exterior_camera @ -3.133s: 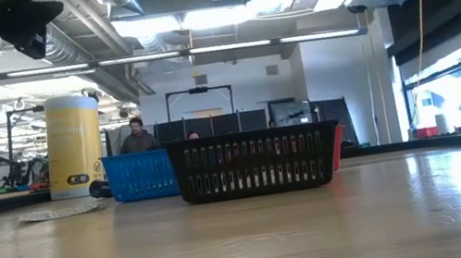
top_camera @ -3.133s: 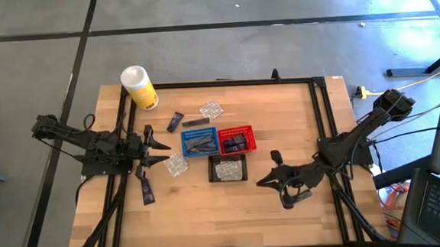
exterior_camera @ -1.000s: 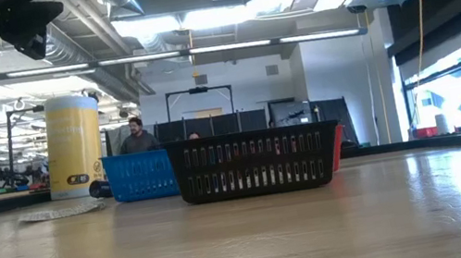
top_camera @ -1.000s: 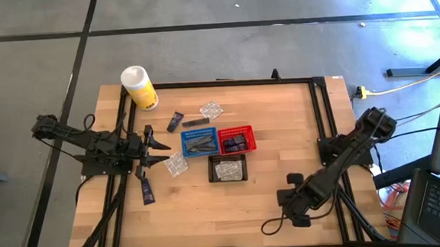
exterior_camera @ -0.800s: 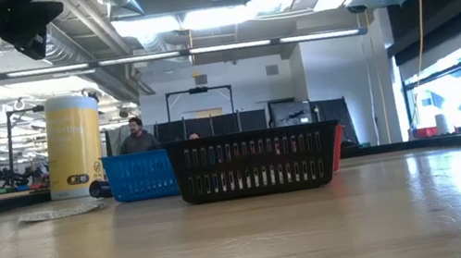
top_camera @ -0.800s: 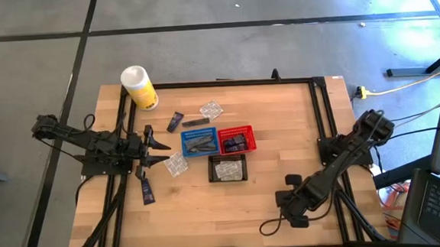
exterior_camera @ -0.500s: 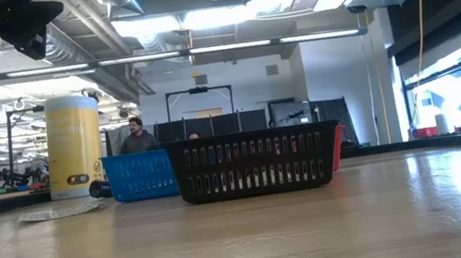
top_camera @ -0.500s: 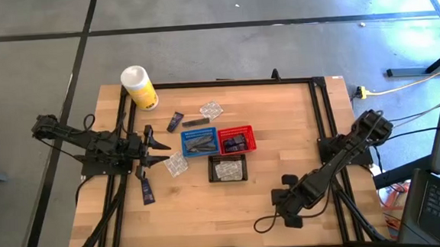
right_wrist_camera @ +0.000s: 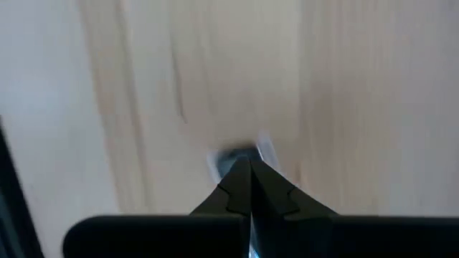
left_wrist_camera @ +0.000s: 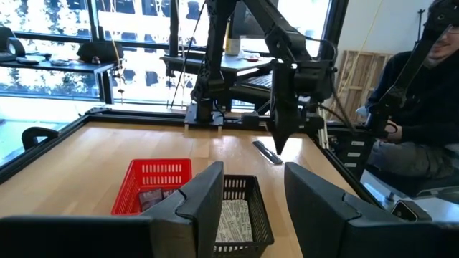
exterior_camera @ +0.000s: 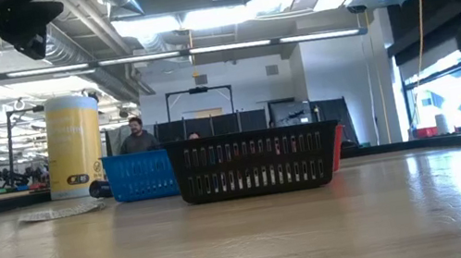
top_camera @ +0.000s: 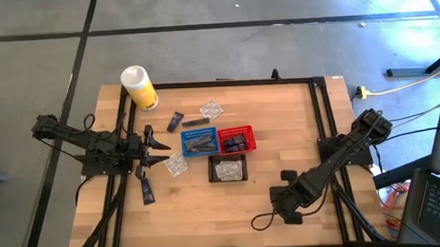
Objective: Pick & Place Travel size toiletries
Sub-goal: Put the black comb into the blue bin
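Right gripper (top_camera: 285,199): dark fingers pressed tight together, nothing between them, tips aimed down at a small dark item with pale, clear edges in the right wrist view; in the high view it sits low over the near right part of the table, its arm running back to the right edge.
Left gripper (top_camera: 163,151): the two dark fingers (left_wrist_camera: 204,197) stand apart with an empty gap — no item in them; it hangs by the table's left side, pointing toward the baskets.
Clear crinkly packet by the left gripper (top_camera: 176,164): flat on the wood just in front of the left fingertips, between them and the black basket.
Dark navy sachet, near side (top_camera: 146,191): lies beside the left arm, long axis running from the far side toward the near edge.
Dark navy sachet, far side (top_camera: 175,122): tilted, near the slim grey tube (top_camera: 195,123), whose long axis runs left to right just beyond the blue basket.
Second clear crinkly packet (top_camera: 211,109): flat, farther back than the grey tube.
Small blue mesh basket (top_camera: 199,143): holds grey tubes lying lengthwise.
Small red mesh basket (top_camera: 237,138): touches the blue one's right side — dark pieces inside.
Small black mesh basket (top_camera: 228,168): just nearer than the other two, a crinkly packet inside.
White-and-yellow cylindrical canister (top_camera: 139,87): at the far left corner.
Wooden table (top_camera: 281,127): the right half and near strip are bare wood but for the small dark item under the right gripper, bounded by a black frame.
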Controlling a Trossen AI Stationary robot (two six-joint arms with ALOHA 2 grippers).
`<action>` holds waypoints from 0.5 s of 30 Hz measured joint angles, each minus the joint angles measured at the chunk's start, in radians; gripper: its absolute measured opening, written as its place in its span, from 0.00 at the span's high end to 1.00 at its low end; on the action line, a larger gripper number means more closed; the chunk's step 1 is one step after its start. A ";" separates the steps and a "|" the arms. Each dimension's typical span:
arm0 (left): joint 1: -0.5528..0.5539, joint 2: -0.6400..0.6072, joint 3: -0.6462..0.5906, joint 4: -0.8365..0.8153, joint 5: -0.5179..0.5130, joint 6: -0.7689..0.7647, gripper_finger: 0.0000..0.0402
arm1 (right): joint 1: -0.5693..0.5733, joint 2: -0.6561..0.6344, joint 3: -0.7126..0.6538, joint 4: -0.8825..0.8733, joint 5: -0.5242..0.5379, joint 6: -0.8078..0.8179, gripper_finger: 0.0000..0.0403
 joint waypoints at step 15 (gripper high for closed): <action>0.000 0.000 0.000 0.000 0.000 0.000 0.64 | 0.000 0.028 -0.020 -0.033 -0.098 0.030 1.00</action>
